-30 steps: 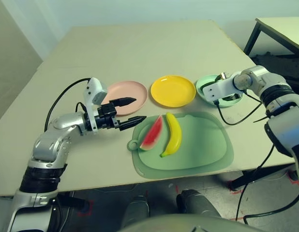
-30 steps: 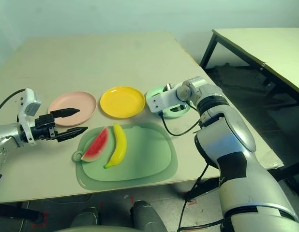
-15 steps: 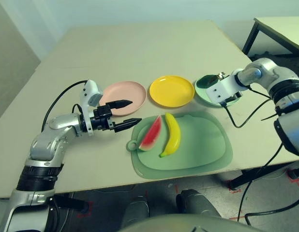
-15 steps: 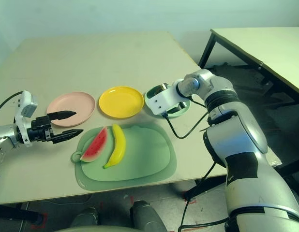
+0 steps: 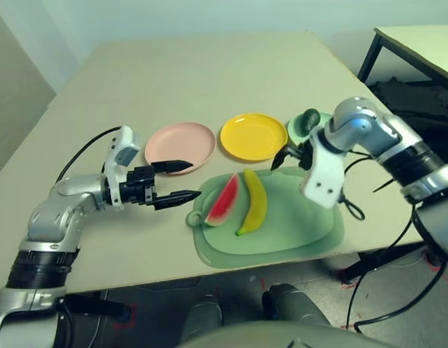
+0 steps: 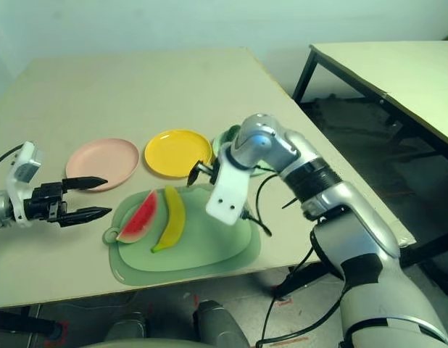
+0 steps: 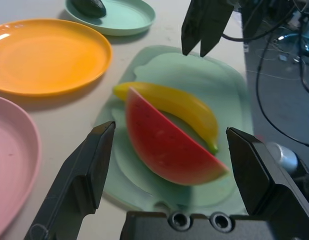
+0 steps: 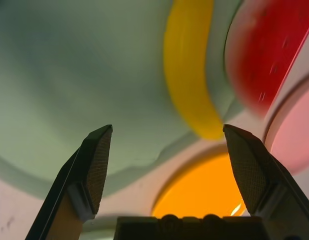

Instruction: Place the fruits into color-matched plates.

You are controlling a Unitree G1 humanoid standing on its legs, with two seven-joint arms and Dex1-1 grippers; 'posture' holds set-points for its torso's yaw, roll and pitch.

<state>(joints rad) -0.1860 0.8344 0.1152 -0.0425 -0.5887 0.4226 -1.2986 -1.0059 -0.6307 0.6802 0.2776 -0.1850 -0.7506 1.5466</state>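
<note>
Smoothly curved banana (image 5: 251, 201) beside wedge-shaped watermelon (image 5: 222, 200).

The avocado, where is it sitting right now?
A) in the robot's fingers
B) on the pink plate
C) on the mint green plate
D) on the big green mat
C: the dark avocado lies on the mint green plate, apart from both grippers, while the banana and watermelon wedge lie on the cutting mat.
</note>
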